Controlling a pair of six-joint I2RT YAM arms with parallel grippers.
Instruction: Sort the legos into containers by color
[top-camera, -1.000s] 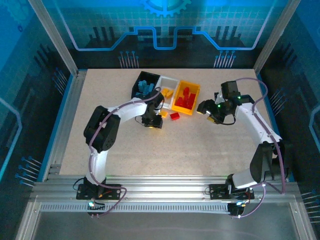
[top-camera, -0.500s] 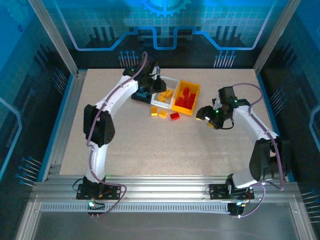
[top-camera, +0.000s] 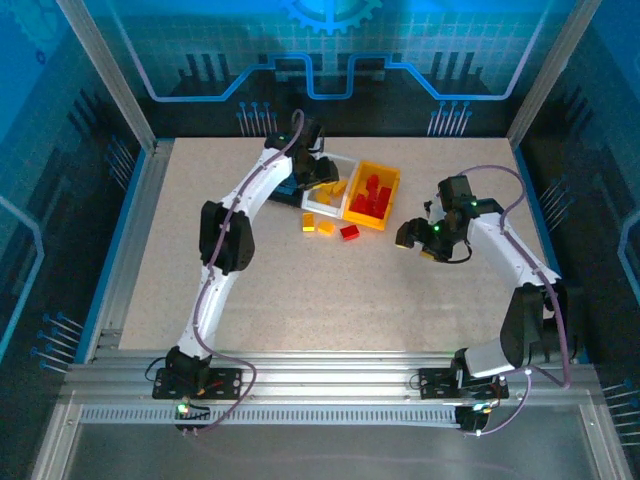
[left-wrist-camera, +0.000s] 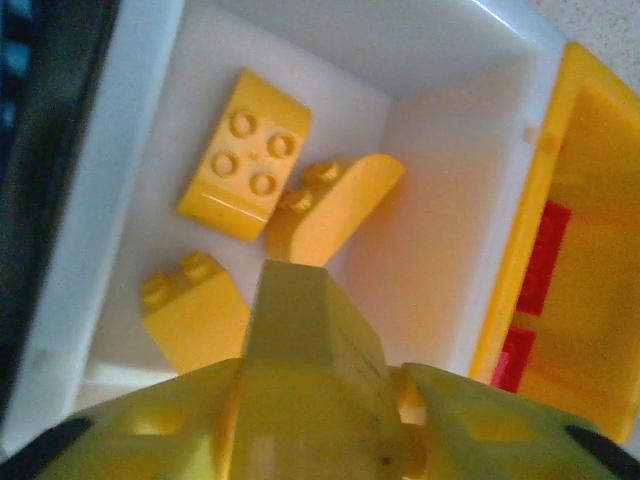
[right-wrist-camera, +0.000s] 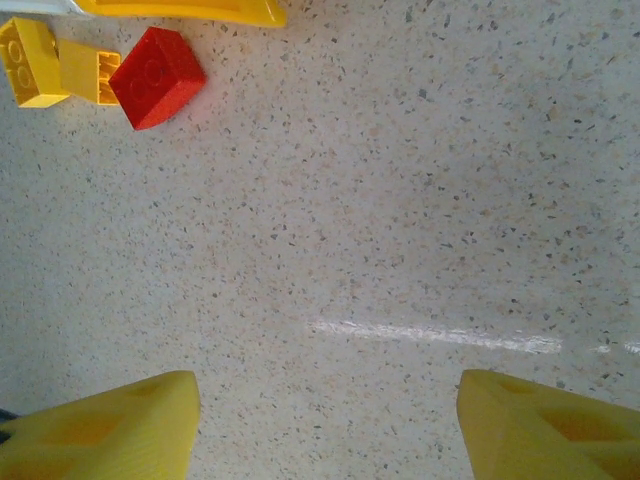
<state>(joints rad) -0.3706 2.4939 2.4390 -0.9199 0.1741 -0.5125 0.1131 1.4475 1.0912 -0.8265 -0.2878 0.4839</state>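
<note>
My left gripper (top-camera: 320, 182) hovers over the white bin (left-wrist-camera: 440, 130), shut on a yellow lego (left-wrist-camera: 305, 330) that stands between its jaws. Three yellow legos lie in that bin, one a studded block (left-wrist-camera: 245, 155). Next to it, the orange-yellow bin (top-camera: 392, 183) holds red legos (top-camera: 370, 198). The black bin (left-wrist-camera: 45, 150) is at the left, largely hidden under my arm in the top view. On the table in front of the bins lie a yellow lego (top-camera: 308, 222), an orange one (top-camera: 326, 227) and a red one (right-wrist-camera: 155, 75). My right gripper (top-camera: 410, 236) is open above bare table to their right.
The table top (top-camera: 400, 300) is speckled beige with blue-lit walls around it. An aluminium rail (top-camera: 320, 365) carries both arm bases along the near edge. The wide space between the arms holds only the three loose legos near the bins.
My left gripper rose from the loose legos on the table, swung back over the bins and now hangs over the white bin with a yellow lego. The right gripper shifted only slightly.
</note>
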